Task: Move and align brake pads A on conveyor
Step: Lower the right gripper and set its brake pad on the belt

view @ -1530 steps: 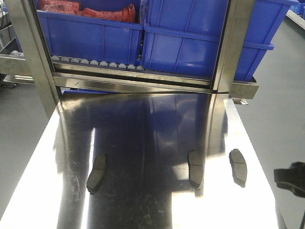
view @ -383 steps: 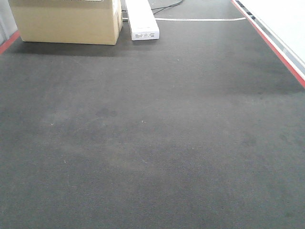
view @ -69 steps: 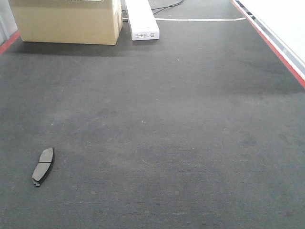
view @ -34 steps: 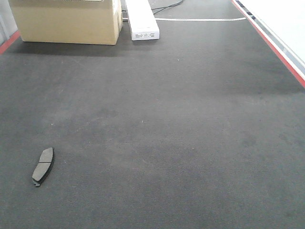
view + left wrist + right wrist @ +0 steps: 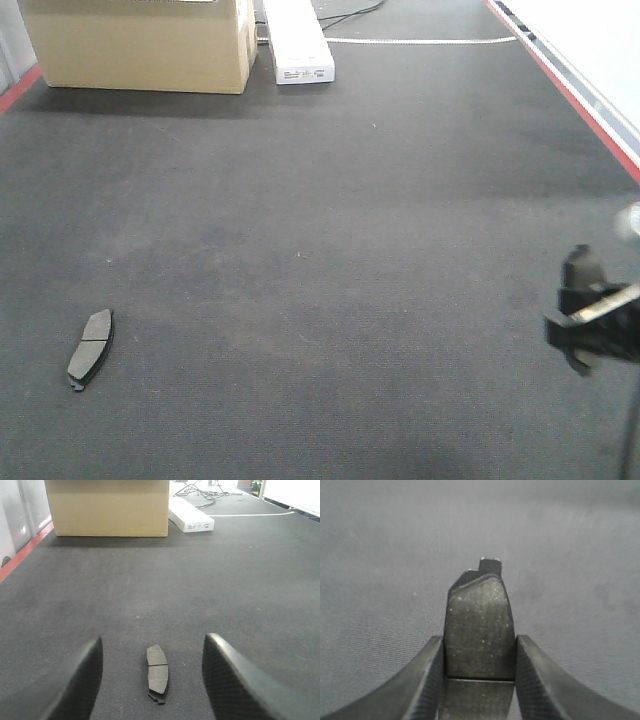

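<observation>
1. Dark conveyor with red strips on its left and right edges. A box and a white case sit toward the far-left corner.
2. Over the right edge hangs the right gripper, clamped on the held pad. Its fingers press the pad's long sides, tab end pointing forward.
3. Near the left edge, the left gripper hovers empty with its fingers wide apart, just behind the laid pad. The left arm is the nearer one to it.
4. The laid pad lies flat, long axis near-to-far and slightly tilted, well apart to the left of the held pad. Likely next: set the held pad down parallel to it.
5. The front view gives the spacing but misses the left gripper. Both it and the right wrist view show the grip.
</observation>
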### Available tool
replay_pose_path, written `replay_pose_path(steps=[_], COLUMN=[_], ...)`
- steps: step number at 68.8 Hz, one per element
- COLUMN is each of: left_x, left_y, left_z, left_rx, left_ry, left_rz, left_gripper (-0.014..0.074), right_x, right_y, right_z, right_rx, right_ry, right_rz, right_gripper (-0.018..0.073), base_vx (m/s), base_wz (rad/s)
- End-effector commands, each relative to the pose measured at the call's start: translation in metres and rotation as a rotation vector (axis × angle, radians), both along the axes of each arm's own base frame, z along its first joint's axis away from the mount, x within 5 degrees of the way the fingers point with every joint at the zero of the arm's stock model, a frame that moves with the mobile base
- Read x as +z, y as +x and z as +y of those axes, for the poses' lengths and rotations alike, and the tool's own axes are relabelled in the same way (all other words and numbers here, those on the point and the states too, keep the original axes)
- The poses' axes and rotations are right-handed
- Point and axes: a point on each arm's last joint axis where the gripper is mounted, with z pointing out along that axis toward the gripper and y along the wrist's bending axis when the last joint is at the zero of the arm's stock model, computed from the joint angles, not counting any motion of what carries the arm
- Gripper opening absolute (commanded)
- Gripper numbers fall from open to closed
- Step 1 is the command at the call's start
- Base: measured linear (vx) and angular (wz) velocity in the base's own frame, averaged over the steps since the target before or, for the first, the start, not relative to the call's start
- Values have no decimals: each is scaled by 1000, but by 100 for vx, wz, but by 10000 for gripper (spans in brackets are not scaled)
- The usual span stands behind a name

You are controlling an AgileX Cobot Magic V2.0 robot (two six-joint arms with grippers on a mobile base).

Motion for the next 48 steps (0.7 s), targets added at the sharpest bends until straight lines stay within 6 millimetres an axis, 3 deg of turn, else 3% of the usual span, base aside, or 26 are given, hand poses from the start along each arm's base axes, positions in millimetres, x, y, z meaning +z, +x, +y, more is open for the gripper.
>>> replay_pose_path(steps=[1,12,27,48], left_x=[13,13,13,13], left_y=[1,1,1,1], left_z=[-1,-1,-1,-1], left_rx=[-8,-8,-8,-8], left_ry=[-14,-14,-14,-14], left_rz=[-81,-81,-81,-81], left_gripper=[430,430,430,430], right_x=[16,0,-23,-60], right_y=[31,74,114,146], right_z=[4,11,16,21], right_rx=[-6,16,54,74], right_ry=[20,-29,-83,-114], right_rz=[-48,106,257,402], right_gripper=[3,6,10,30], base_vx=[0,0,0,0], base_wz=[0,0,0,0])
